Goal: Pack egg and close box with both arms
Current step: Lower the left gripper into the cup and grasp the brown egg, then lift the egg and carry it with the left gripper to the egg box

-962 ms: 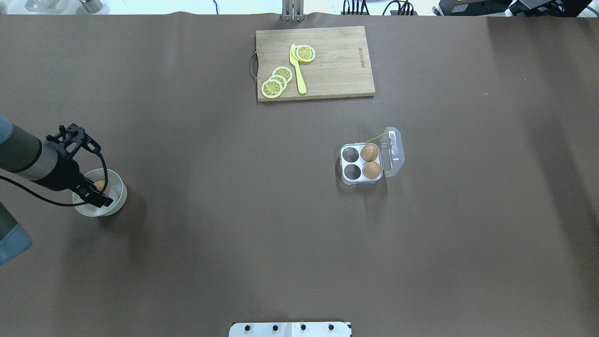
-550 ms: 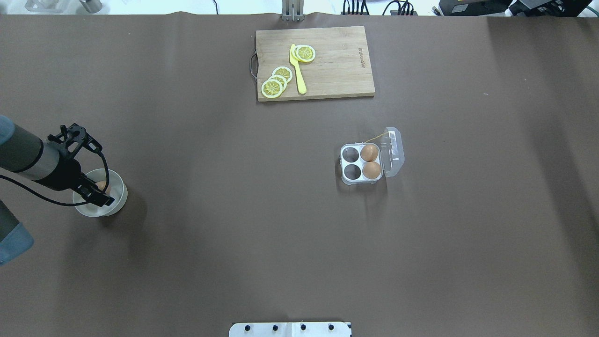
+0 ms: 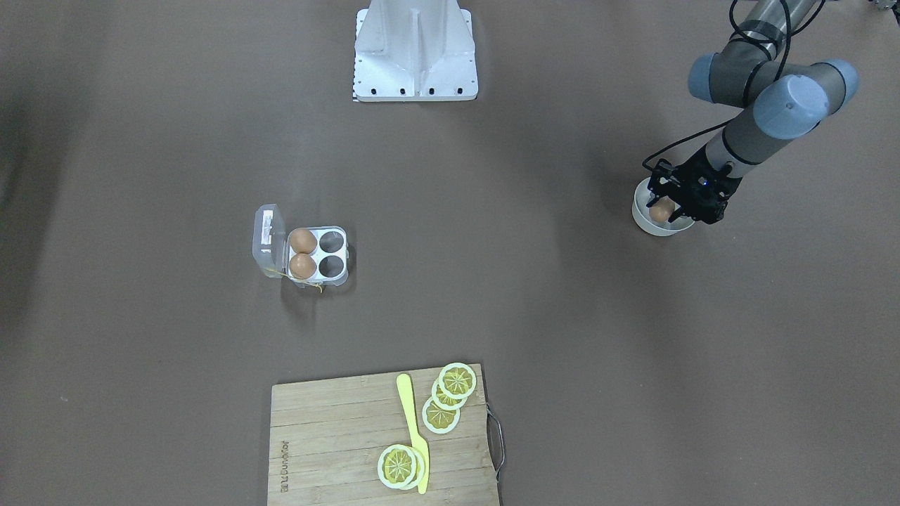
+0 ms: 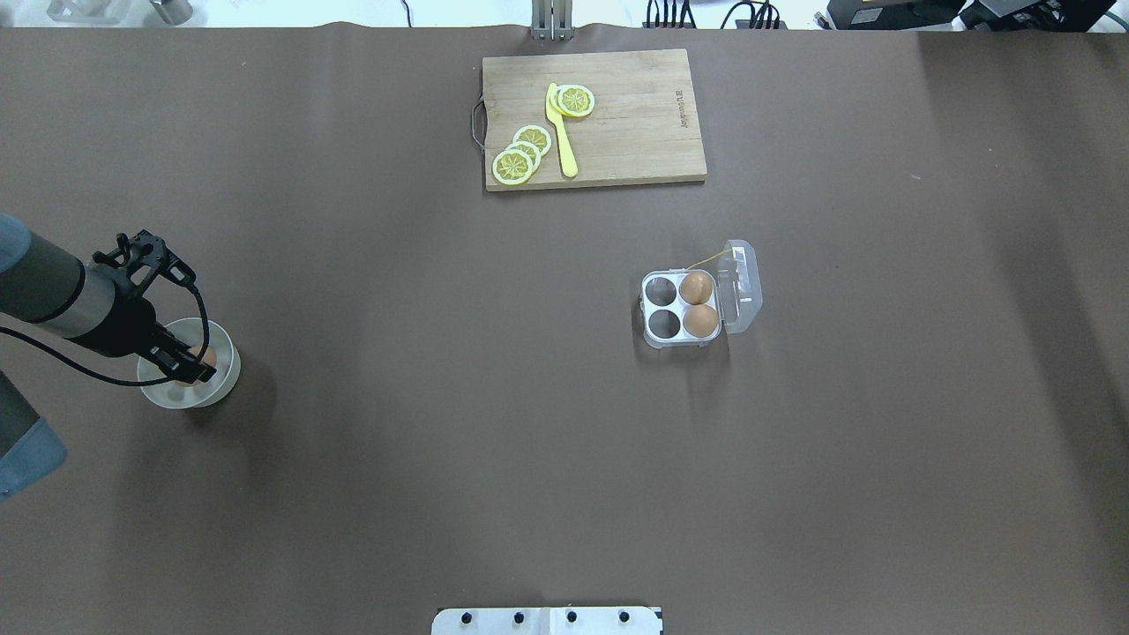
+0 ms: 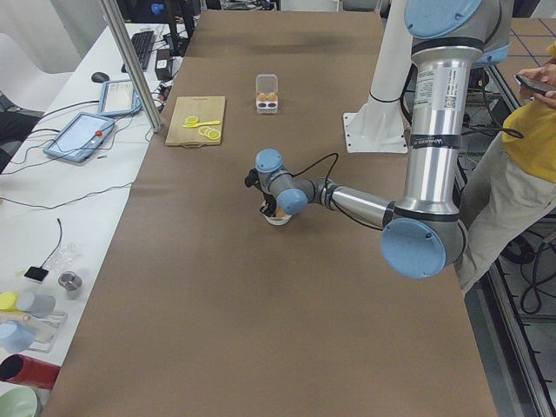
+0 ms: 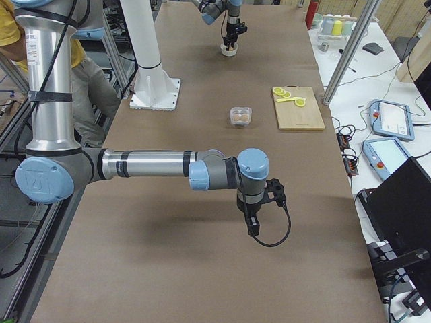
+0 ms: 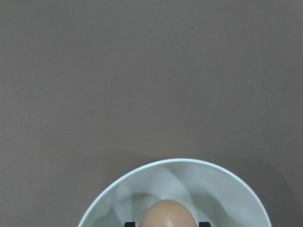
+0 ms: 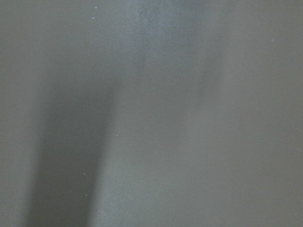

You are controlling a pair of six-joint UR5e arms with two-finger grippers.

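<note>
The egg [image 7: 166,215] lies in a round white bowl [image 4: 226,369] at the table's left. My left gripper [image 4: 190,365] reaches down into the bowl, with one black fingertip [image 7: 129,223] on each side of the egg. It is closed on the egg. The box [image 4: 668,309] stands right of centre, its clear lid [image 4: 743,284] swung open to the right. Two brown eggs [image 4: 699,304] fill its right cells and the two left cells are empty. My right gripper [image 6: 252,227] shows only in the exterior right view, low over bare table; I cannot tell its state.
A wooden cutting board [image 4: 635,132] with lemon slices [image 4: 522,154] and a yellow knife [image 4: 561,132] lies at the far middle. The white metal stand [image 3: 415,56] sits at the robot's side. A person [image 5: 521,130] stands beside the table.
My left gripper has closed further in the bowl, so its fingers now sit on both sides of the egg. The box and its eggs have not moved.
</note>
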